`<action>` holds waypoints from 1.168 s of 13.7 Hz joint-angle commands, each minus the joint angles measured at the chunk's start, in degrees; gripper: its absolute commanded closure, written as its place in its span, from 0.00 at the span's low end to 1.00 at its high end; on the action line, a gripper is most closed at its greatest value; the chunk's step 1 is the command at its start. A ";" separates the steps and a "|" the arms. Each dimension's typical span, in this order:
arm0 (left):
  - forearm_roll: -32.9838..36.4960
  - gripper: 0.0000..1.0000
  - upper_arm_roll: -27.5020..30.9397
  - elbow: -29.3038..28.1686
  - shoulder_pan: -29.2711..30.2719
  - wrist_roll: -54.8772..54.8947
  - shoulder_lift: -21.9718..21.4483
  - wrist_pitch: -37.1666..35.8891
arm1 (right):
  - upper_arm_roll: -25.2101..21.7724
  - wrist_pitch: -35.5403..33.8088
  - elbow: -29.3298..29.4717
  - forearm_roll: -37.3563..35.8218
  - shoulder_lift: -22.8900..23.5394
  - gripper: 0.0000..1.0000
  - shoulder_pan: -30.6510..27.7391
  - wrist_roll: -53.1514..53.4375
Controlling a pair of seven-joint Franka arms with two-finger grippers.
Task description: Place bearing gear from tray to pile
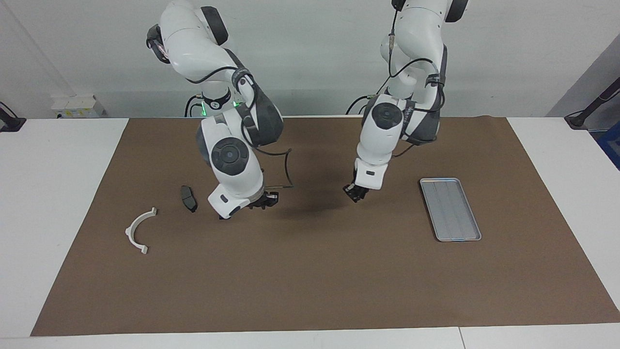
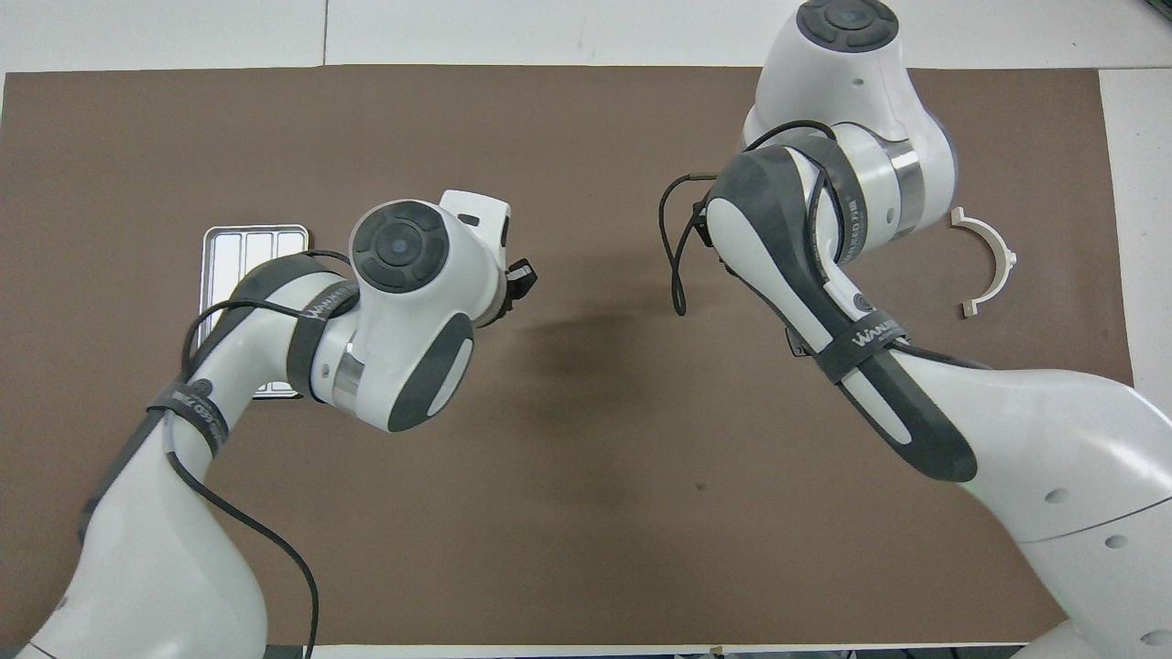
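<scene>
In the facing view the tray lies on the brown mat toward the left arm's end of the counter, its long axis running toward and away from the robots, and its ribbed bed looks bare. I see no bearing gear on it or on the mat, so I judge the gear is pinched in the left pincer, though the part itself is too small to make out. That pincer hangs over the middle of the mat, well clear of the tray, tips drawn together. The pile sits toward the right arm's end: a white half-ring bracket and, nearer the robots, a dark brake pad; any second pad is hidden by the right arm. The right pincer hovers well above the mat, short of that pad, directly between the left pincer and the pile; whether it is wide or narrow I cannot tell. From overhead, the tray is half covered by the left arm, the left pincer points toward the right arm's end, and the bracket lies clear. The right arm is the nearer to the pile, so a straight carry must pass it or hand over to it
</scene>
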 commanded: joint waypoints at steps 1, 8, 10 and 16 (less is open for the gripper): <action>0.08 1.00 1.34 3.68 -4.93 -4.52 5.77 3.18 | 0.97 3.20 0.25 -3.09 1.69 0.84 -3.59 -6.60; 1.31 1.00 1.34 0.63 -7.14 -6.45 7.55 6.87 | 0.97 10.68 -0.19 -7.42 5.64 0.84 -8.43 -14.96; 1.31 1.00 1.34 -0.07 -7.22 -6.45 7.55 7.31 | 0.97 11.65 -0.20 -7.51 6.87 0.84 -9.14 -16.46; 1.75 0.01 1.69 -0.08 -7.58 -6.45 7.46 6.53 | 0.97 14.73 -0.20 -9.62 9.16 0.84 -10.81 -18.75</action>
